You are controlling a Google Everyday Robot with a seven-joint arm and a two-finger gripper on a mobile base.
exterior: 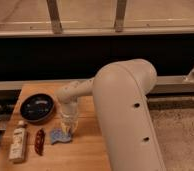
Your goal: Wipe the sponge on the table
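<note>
Near left on the wooden table [85,150], a pale bottle [18,145] lies beside 1 reddish-brown oblong object [39,141]. Just right of them the light-blue sponge [57,136] lies flat. The gripper [68,127] is down at its right edge, and its grip cannot be told. Farther back sits 1 black dish [37,108].

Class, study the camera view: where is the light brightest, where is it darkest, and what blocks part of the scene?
Camera view: warm light falls on the table and is brightest on the pale arm. It is darkest in the black band behind. The arm fills the right foreground, hiding the table's right side. The hand is low over the sponge, covering part of it.
</note>
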